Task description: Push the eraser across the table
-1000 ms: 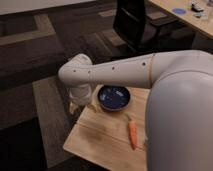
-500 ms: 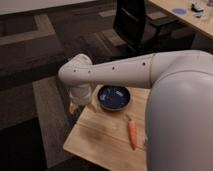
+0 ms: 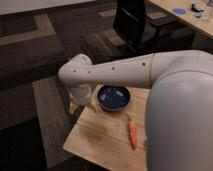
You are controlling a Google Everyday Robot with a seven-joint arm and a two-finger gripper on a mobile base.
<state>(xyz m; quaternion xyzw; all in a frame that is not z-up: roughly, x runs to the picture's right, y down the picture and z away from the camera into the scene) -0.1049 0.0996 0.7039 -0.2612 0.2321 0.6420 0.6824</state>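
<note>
The small light-wood table [image 3: 102, 137] fills the lower middle of the camera view. My white arm reaches from the right across it to its far left corner. The gripper [image 3: 81, 104] hangs down from the wrist there, just left of a dark blue bowl [image 3: 114, 97], high over the table's edge. I see no eraser; it may be hidden under the arm or the gripper.
An orange carrot [image 3: 132, 134] lies on the table in front of the bowl. A black office chair [image 3: 135, 22] stands behind on the dark carpet. A longer pale desk [image 3: 187, 17] with small blue items is at the top right.
</note>
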